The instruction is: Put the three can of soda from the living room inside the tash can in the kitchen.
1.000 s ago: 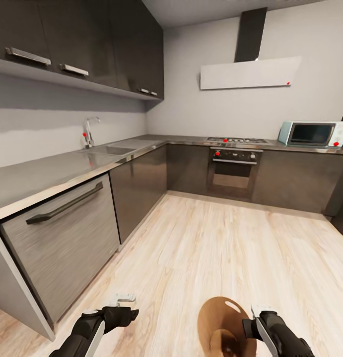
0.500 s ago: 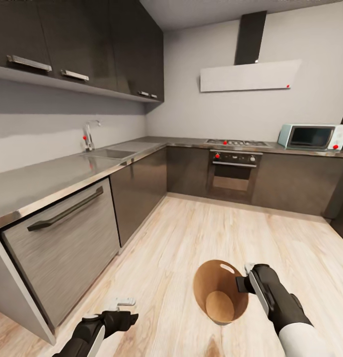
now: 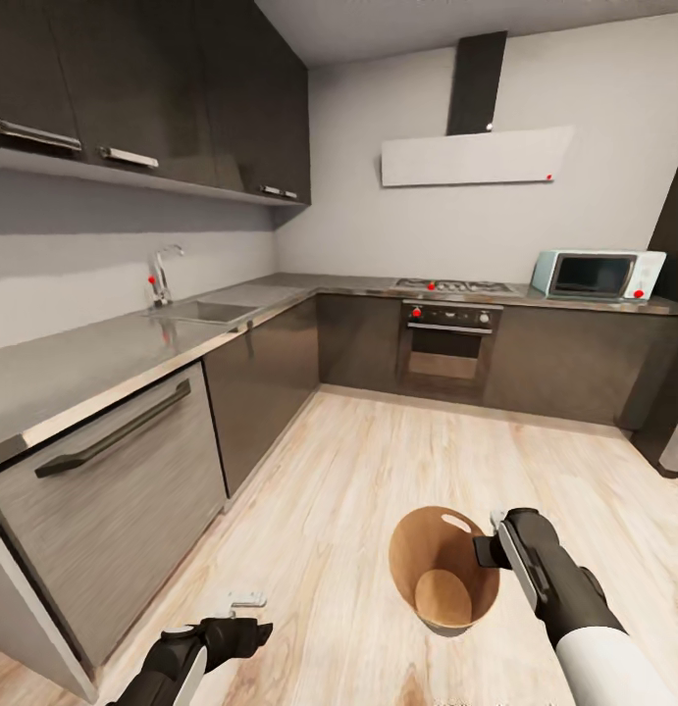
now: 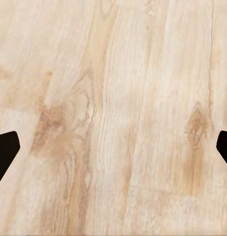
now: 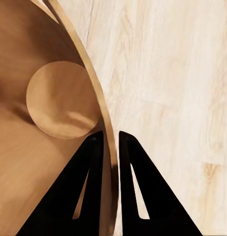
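I am in the kitchen. The tash can (image 3: 413, 564), a copper-brown round bin, hangs just over the wooden floor with its mouth tilted toward my head camera. Its bare round bottom (image 5: 61, 98) shows inside. My right gripper (image 3: 490, 550) is shut on the bin's rim, one finger inside the thin wall (image 5: 42, 167) and one outside (image 5: 110, 138). My left gripper (image 3: 246, 600) hangs low at the left, open over bare floorboards (image 4: 113, 147). The cans of soda are out of view.
A steel-grey counter (image 3: 83, 363) with a sink (image 3: 196, 312) and a dishwasher front (image 3: 113, 461) runs along the left. An oven (image 3: 446, 348) and a microwave (image 3: 594, 275) stand at the back. Open wooden floor (image 3: 378, 471) lies ahead.
My right arm has brought the bin up from the picture's lower edge and farther forward, and its inside now shows. The view has shifted slightly. My left gripper has stayed low and open.
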Robot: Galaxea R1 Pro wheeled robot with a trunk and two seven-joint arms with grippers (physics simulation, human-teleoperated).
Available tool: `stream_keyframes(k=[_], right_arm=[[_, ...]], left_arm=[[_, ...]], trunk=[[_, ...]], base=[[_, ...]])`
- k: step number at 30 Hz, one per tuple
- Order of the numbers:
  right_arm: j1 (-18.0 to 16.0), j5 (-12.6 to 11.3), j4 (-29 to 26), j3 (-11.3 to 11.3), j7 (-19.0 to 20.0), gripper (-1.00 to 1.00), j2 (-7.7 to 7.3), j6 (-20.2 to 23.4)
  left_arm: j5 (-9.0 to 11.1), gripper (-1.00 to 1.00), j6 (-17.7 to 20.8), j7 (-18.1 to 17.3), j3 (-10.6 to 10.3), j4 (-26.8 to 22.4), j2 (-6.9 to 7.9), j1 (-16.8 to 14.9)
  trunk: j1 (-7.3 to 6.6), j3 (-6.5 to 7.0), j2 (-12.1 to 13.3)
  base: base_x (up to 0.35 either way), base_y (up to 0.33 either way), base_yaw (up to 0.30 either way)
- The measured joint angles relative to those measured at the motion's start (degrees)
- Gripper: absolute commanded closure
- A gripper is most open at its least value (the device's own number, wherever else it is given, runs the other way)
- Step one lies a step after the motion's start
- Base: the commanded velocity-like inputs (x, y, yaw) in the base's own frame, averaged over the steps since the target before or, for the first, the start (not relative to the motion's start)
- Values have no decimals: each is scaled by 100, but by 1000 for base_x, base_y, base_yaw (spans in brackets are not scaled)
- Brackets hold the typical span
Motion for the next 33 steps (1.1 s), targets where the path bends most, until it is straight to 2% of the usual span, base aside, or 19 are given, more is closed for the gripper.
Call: stream_keyframes(k=[5,10,14,15,19,24,29,33], right_arm=[[0,-99,-3,3,8,100,-8,12],[0,-5,-3,1,5,100,-16,11],[0,-76,-3,1,9,100,-17,8],[0,-134,-4,-3,31,100,-56,6],[-1,-2,-4,-11,48,100,-99,11],[0,-124,-3,-13,75,100,-126,7],[0,-69,0,-12,75,100,-125,10],[0,-137,4,-7,77,100,-123,8]], left_arm=[[6,-100,-1,1,0,-2,0,0],[21,-100,-1,-6,1,-7,1,0],[23,-100,-1,-13,0,-7,1,0],[23,-100,-1,-15,0,-7,1,0],[16,-100,-1,-16,1,-7,1,0],[-4,-100,-6,-17,0,-7,1,0],[-8,-100,-8,-17,1,-7,1,0],[-11,-100,-9,-17,-1,-5,1,0]], trunk=[[-110,90,201],[-220,180,401],[-308,251,561],[-329,269,602],[-417,341,762],[-527,431,963],[-637,521,1163],[-725,592,1324]], base=[[0,0,-274],[0,0,-284],[0,0,-286],[0,0,-286],[0,0,-286],[0,0,-286],[0,0,-286],[0,0,-286]])
